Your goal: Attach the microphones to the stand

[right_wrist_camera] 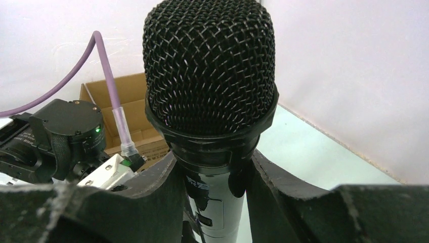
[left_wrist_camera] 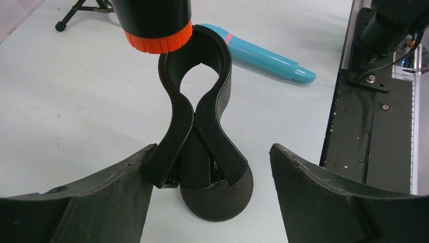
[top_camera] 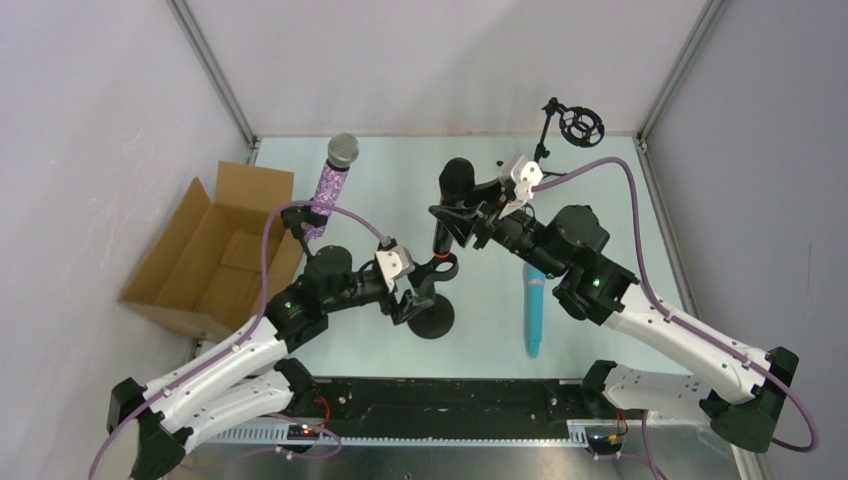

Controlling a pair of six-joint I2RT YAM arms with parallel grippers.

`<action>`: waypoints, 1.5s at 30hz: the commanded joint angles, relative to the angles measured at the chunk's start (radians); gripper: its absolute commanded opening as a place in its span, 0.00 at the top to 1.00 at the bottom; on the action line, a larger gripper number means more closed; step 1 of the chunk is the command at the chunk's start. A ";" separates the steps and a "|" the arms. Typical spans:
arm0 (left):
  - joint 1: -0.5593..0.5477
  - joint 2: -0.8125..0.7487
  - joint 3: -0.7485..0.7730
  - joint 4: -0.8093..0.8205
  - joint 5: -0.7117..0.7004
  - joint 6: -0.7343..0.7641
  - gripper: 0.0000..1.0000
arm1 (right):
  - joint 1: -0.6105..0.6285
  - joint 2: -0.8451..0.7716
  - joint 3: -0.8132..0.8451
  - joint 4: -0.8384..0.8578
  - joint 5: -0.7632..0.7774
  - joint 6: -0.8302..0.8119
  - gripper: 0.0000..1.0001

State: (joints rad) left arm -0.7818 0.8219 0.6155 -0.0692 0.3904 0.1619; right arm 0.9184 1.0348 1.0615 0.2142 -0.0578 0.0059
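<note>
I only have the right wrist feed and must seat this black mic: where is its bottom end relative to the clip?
Observer: The orange-red end of the black microphone is at the stand clip's top rim, not inside its ring.
Operator: Is the left gripper squeezing the clip?
Observer: No, the left gripper is open, fingers either side of the clip's handles.
Operator: Anything lying nearby?
Observer: The light blue microphone lies flat on the table, right of the stand.
</note>
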 commanded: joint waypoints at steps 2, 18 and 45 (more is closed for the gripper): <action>0.005 -0.021 -0.016 0.040 -0.046 0.038 0.24 | 0.027 -0.021 0.043 0.054 0.021 -0.042 1.00; 0.006 -0.058 -0.043 0.064 -0.110 0.032 1.00 | 0.071 -0.038 0.007 -0.047 0.058 -0.057 1.00; 0.005 -0.080 -0.052 0.064 -0.108 0.040 1.00 | 0.161 0.010 -0.254 0.117 0.230 -0.085 1.00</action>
State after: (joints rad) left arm -0.7822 0.7666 0.5682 -0.0540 0.3050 0.1738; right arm 1.0679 1.0561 0.8364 0.3065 0.1394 -0.0978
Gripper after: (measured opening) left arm 0.548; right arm 0.453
